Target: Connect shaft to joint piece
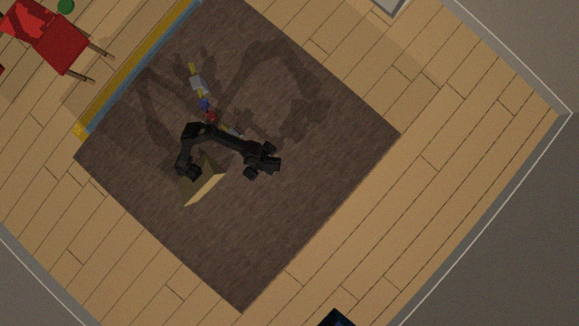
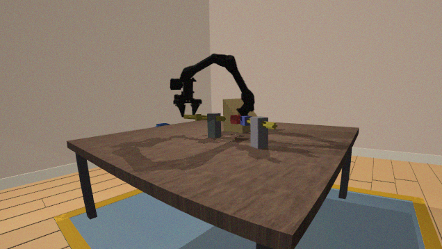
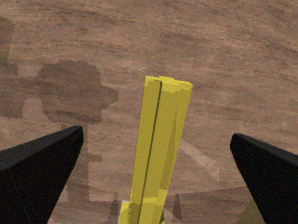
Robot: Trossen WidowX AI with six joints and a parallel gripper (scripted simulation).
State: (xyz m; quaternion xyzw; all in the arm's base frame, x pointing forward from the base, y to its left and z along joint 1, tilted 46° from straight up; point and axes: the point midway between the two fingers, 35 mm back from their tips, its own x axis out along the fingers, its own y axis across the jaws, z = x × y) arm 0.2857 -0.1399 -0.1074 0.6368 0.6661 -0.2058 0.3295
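The first shaft (image 1: 192, 69) (image 2: 270, 125), yellow, runs through a light grey block (image 1: 198, 84) (image 2: 259, 133). A blue hinge part (image 1: 204, 104) (image 2: 245, 120) is on its end, with the red square joint piece (image 1: 210, 116) (image 2: 235, 119) beyond. The second shaft (image 1: 224, 127) (image 2: 190, 117) (image 3: 156, 145), yellow with a collar, passes through the second block (image 1: 234, 132) (image 2: 213, 126). A small gap separates its inner end from the red piece. My gripper (image 2: 188, 115) (image 3: 159, 137) is open at the second shaft's outer end. In the wrist view the shaft appears between the fingers, untouched. The opening's exact direction is unclear.
The brown table (image 1: 255, 255) (image 2: 208, 174) carries both blocks. A tan wedge-like stand (image 1: 205, 188) (image 2: 232, 108) is by the arm's base. The arm arches above the table, beside the blocks. A red chair (image 1: 59, 43) stands off the table.
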